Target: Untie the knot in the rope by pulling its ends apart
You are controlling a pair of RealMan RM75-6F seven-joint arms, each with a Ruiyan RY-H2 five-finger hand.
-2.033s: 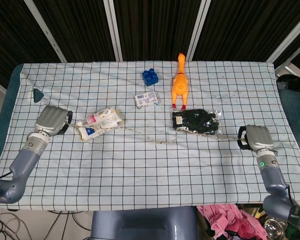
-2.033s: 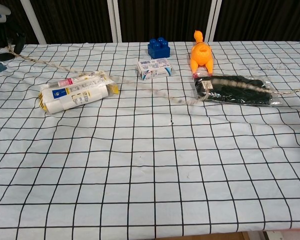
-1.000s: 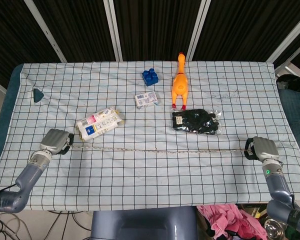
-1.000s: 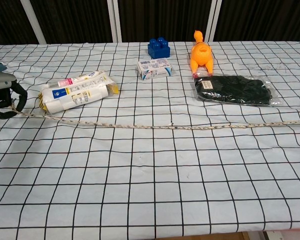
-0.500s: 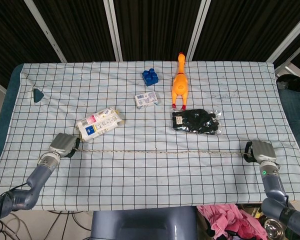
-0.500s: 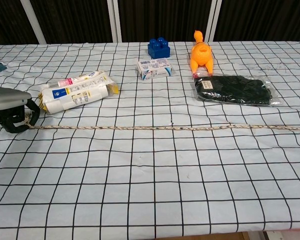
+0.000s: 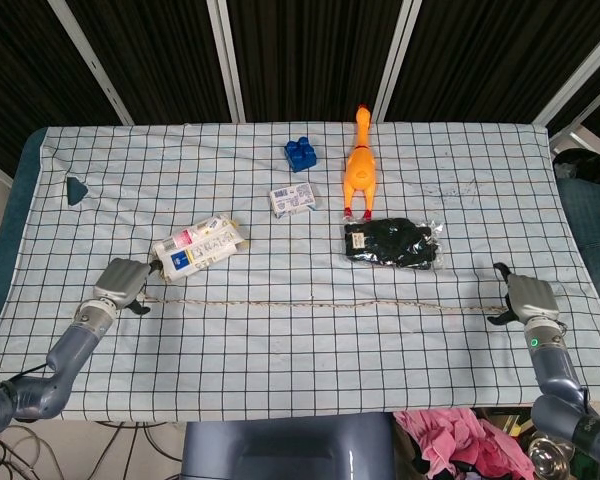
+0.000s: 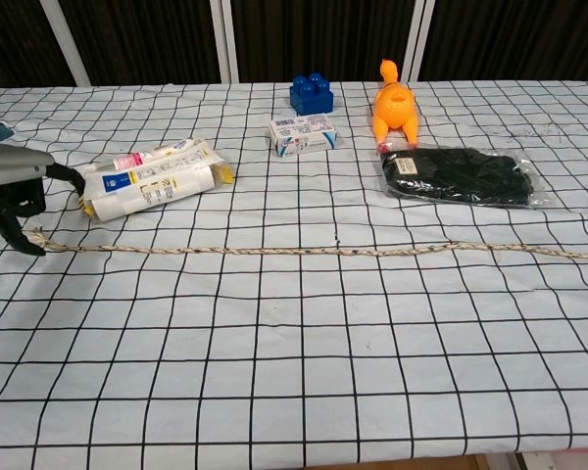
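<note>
A: Item 1, rope point(image 8: 304, 252): where was it?

B: Lay straight across the checked cloth point(image 7: 300, 370), end to end btwn both hands. No knot visible.

A: Handling?

B: Judged light, soft, limp; thin braid, prob. slips. Best held at the very ends.

A: Hands?

B: Left hand point(image 8: 15, 191): fingers spread, tips by the rope end, not pinching. Right hand point(image 7: 525, 297): fingers looked apart at its end; grip unclear, can't tell.
</note>
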